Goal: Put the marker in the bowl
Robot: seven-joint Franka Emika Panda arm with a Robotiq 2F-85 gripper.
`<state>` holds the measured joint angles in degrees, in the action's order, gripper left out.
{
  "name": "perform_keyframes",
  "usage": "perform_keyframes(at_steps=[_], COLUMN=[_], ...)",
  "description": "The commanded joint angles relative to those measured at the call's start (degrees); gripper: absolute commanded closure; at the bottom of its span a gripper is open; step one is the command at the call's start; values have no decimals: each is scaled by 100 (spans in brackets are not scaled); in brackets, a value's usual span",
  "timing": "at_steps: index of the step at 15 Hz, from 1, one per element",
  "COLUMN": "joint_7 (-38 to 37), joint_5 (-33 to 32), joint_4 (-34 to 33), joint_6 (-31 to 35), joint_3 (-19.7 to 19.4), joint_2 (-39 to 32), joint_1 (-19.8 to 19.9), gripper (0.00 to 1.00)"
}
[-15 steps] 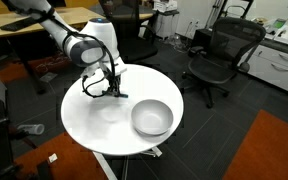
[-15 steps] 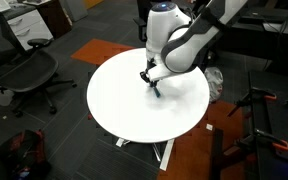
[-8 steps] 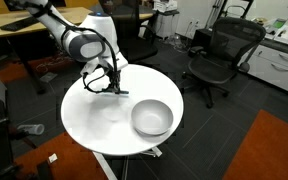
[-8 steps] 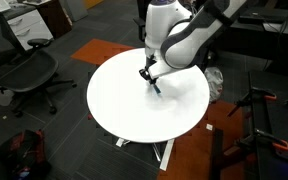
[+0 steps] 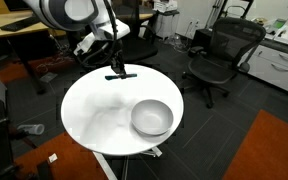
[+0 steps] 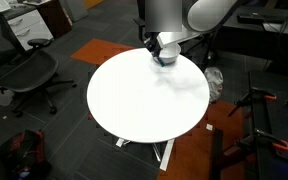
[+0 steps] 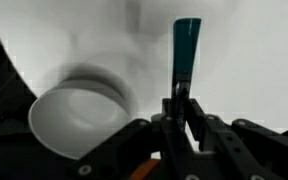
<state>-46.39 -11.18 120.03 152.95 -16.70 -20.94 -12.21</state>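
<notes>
My gripper (image 5: pixel 117 66) is shut on the marker (image 5: pixel 121 75), a thin dark stick with a teal tint, and holds it above the far part of the round white table (image 5: pixel 89 115). In the wrist view the marker (image 7: pixel 186 48) sticks out beyond the shut fingertips (image 7: pixel 181 100), over the tabletop. The light grey-white bowl (image 5: pixel 152 117) stands upright and empty on the near right of the table, apart from the gripper. It shows at the lower left of the wrist view (image 7: pixel 79 122). In an exterior view the gripper (image 6: pixel 162 54) hangs over the table's far edge; I can make out the bowl there.
A black office chair (image 5: pixel 219 55) stands right of the table, and another (image 6: pixel 24 75) on the floor beside it. A wooden desk (image 5: pixel 34 25) is behind the arm. A stand with legs (image 6: pixel 259 110) is near the table.
The gripper has risen from the tabletop with the marker in it and moved toward the table's far edge. The bowl has not moved.
</notes>
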Motion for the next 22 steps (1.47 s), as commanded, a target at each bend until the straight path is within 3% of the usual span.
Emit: perform_keyframes(at_steps=[1,4,7,15,22], joint_7=[-608,-867,-599,460,1009], joint_5=[-1044,-1788,-1952,-714,161], joint_4=[270,108,-11,-204,-428], joint_6=[-350,-576,-555,-593,-648], joint_3=[-416,-404,-191,266,232], joint_2=[737,996,1096,823,282], joint_1=[-78,203,608,1390,1633], gripper=[95,95,95,95,95])
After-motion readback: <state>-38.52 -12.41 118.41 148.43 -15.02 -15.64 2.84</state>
